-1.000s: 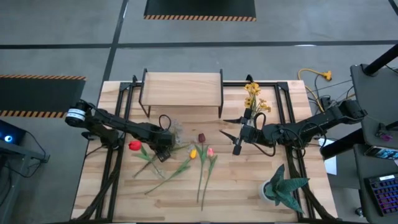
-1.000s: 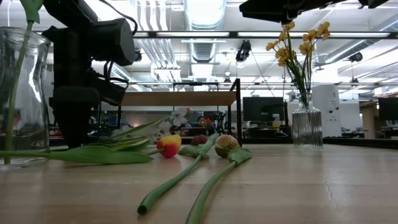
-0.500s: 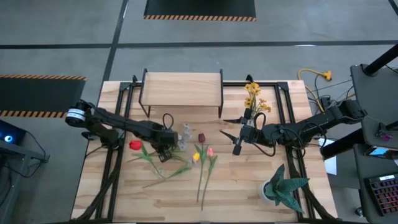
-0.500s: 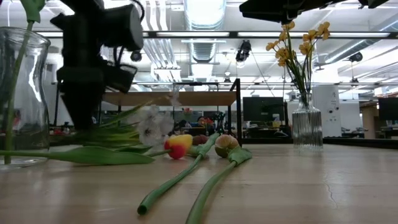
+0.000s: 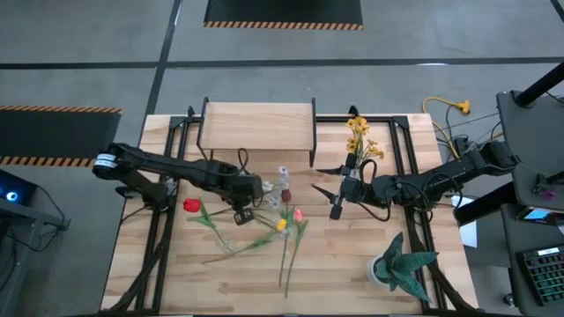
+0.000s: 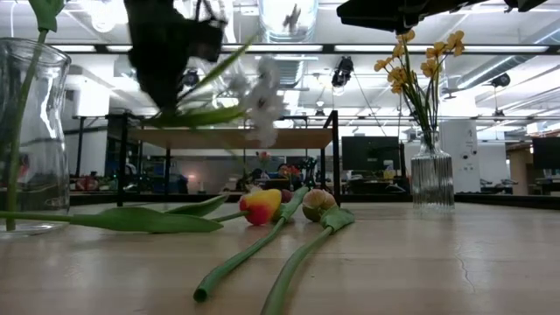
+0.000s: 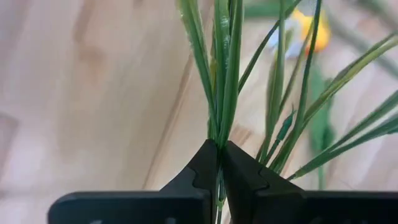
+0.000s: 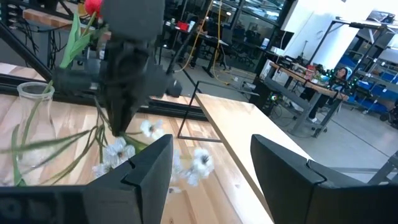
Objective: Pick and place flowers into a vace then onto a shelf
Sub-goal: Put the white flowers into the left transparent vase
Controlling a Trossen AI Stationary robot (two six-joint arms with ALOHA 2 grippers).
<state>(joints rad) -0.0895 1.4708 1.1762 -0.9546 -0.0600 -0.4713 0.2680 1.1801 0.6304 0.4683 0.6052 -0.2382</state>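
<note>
- My left gripper (image 7: 219, 163) pinches the blossom spray (image 5: 280, 182) by its stems, lifted above the worktop (image 5: 352, 269).
- Its blooms point toward the right edge.

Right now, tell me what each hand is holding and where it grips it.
Left hand grips the spray of pale blossoms by its green stems, lifted off the table. Right hand is open, holding nothing.

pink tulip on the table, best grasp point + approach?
Grip the pink tulip mid-stem, from straight above, jaws across the stem. It lies flat, bloom toward the shelf, with the stem running toward the table's near edge; the lower stem looks clear of the yellow tulip, while the blooms crowd together. The right gripper is closer and open.
</note>
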